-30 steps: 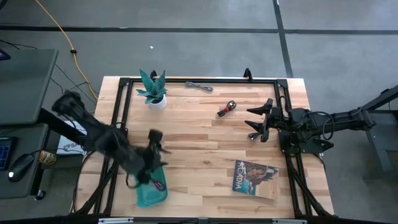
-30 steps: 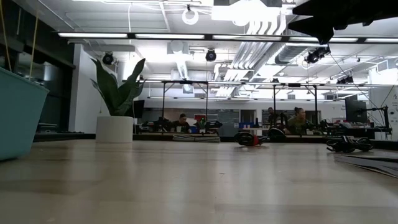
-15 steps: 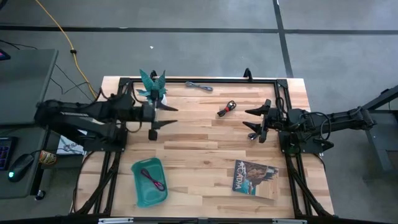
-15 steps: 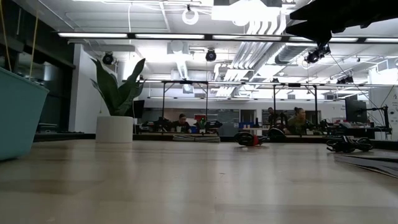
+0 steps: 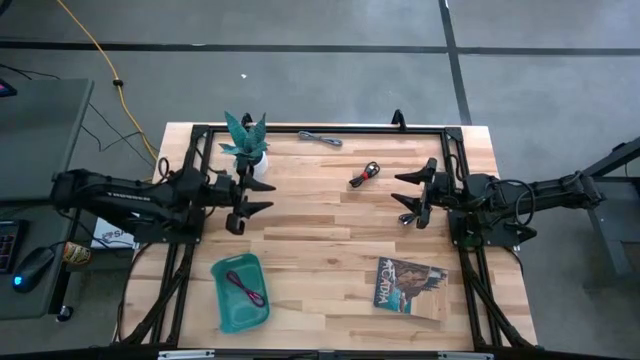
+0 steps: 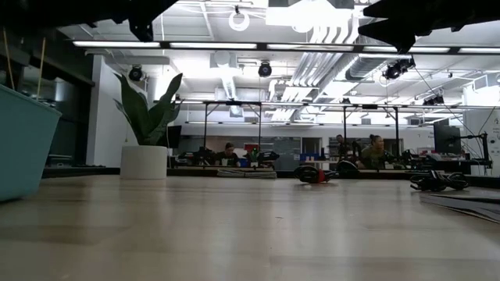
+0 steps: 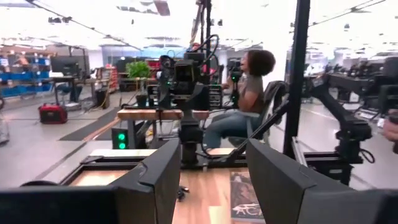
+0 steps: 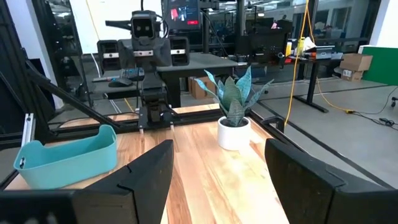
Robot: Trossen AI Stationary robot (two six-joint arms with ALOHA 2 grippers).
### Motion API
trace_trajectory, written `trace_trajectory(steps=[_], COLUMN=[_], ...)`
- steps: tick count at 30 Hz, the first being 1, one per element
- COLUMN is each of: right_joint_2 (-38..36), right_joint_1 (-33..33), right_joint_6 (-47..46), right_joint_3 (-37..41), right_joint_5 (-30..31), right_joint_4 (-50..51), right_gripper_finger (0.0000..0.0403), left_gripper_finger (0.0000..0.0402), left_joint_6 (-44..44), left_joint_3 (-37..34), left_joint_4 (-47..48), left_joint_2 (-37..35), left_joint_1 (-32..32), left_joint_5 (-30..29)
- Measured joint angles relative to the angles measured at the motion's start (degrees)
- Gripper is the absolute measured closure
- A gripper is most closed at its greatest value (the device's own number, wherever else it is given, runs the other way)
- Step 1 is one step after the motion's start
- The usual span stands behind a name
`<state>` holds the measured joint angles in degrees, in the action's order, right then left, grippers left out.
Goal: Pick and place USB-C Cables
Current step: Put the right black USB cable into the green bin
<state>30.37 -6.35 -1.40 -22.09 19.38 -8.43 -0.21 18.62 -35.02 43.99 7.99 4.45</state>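
Your teal tray (image 5: pixel 226 317) holds the maroon-purple cable (image 5: pixel 244 288); grey cable (image 5: pixel 320 138), black-red cable (image 5: pixel 364 175) and dark cable lie on the counter (image 5: pixel 320 260). Left gripper (image 5: pixel 250 201) and right gripper (image 5: pixel 405 198) both hover with fingers spread, empty.

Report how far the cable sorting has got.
Done: the maroon cable lies in the teal tray. In hand: nothing; the left pincer hangs open beside the plant, and the right pincer waits open near the black and red cable. Left: that cable, the grey cable and a dark cable, all on the table.
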Motion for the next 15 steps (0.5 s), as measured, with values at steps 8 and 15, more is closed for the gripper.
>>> trace_trajectory(steps=[8, 15], right_joint_2=[0.0, 0.0], right_joint_1=[0.0, 0.0], right_joint_6=[0.32, 0.32], right_joint_3=[0.0, 0.0], right_joint_5=[0.0, 0.0], right_joint_4=[0.03, 0.46], right_gripper_finger=[0.0158, 0.0158], left_gripper_finger=[0.0239, 0.0239], left_joint_6=[0.85, 0.88], left_joint_3=[-0.42, -0.42], left_joint_4=[-3.93, -3.87], left_joint_2=[0.02, 0.02], left_joint_1=[-0.26, -0.26], left_joint_5=[-2.55, -2.54])
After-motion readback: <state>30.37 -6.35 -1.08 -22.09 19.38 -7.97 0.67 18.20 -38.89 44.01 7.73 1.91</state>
